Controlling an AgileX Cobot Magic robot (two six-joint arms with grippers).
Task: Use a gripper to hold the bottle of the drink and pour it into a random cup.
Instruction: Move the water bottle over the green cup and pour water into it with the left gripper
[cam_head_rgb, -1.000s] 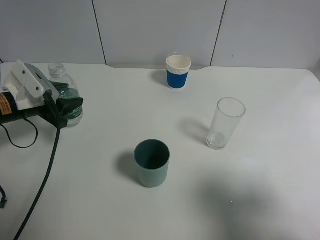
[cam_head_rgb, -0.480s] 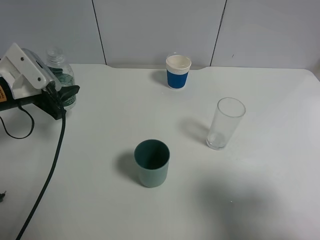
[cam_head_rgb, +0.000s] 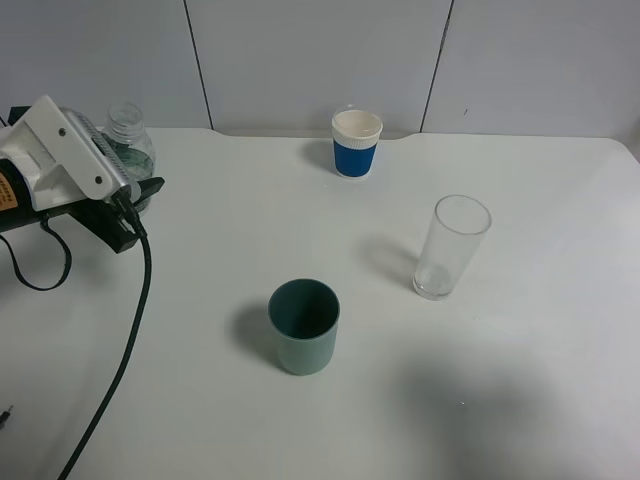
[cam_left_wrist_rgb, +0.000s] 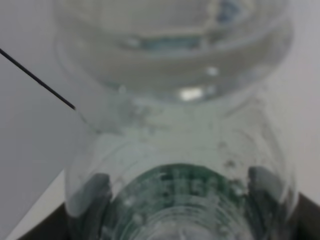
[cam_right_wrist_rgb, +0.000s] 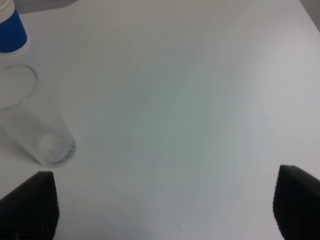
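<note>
Bench (cam_head_rgb: 520, 400): white, no change across the last second.

Left arm: white bracket sat higher and a little further right in the overhead view than a second before. Its black cable (cam_head_rgb: 128, 320) trailed further onto the bench.

Left hand (cam_head_rgb: 138, 195): at far left of bench, fingers clamped on the bottle of the drink (cam_head_rgb: 130, 155). The wrist view showed a dark finger (cam_left_wrist_rgb: 95, 197) on each side of the bottle body.

Right hand (cam_right_wrist_rgb: 164, 205): fingers stood wide apart, nothing between them, bare bench below.

Bottle: carried along with the hand, now higher in the overhead view than a second before and slightly right of its place half a second ago. Roughly upright. Clear plastic, no cap, ribbed shoulder, dark green label. Fine droplets or specks on the inside wall in the wrist view. Base hidden behind the hand, so contact with bench could not be told.

Clear glass (cam_head_rgb: 452, 247): right of centre, unmoved.

Cup (cam_head_rgb: 304, 326): teal, near centre, well apart from the bottle, unmoved.

Paper cup (cam_head_rgb: 357, 143): blue and white, far centre, unmoved.
</note>
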